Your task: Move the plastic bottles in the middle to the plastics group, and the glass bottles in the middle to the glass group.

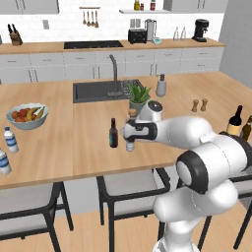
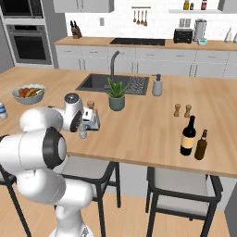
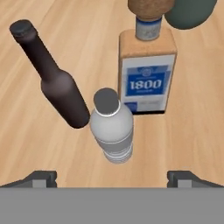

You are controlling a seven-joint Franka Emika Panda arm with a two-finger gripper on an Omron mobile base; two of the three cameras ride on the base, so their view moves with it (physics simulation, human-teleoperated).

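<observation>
Partly hidden behind the arm in both base views, the clear bottle [image 3: 111,127] stands upright mid-counter, its lower body just showing under the hand [image 1: 130,145], with the near-black glass bottle [image 1: 113,133] just to its left and a square 1800-labelled bottle [image 3: 147,72] close behind, cut off at the cork. Just short of the clear bottle, on its near side, the gripper [image 3: 112,177] is spread wide and holds nothing, fingertips [image 3: 41,178] well apart.

Elsewhere on the light wooden counter [image 2: 148,125], two blue-banded water bottles [image 1: 11,140] stand near the left edge by a fruit bowl [image 1: 27,115], the wine bottle [image 2: 188,135] and brown bottle [image 2: 201,145] at the right, a black sink [image 1: 93,91] and plant [image 2: 116,95] behind.
</observation>
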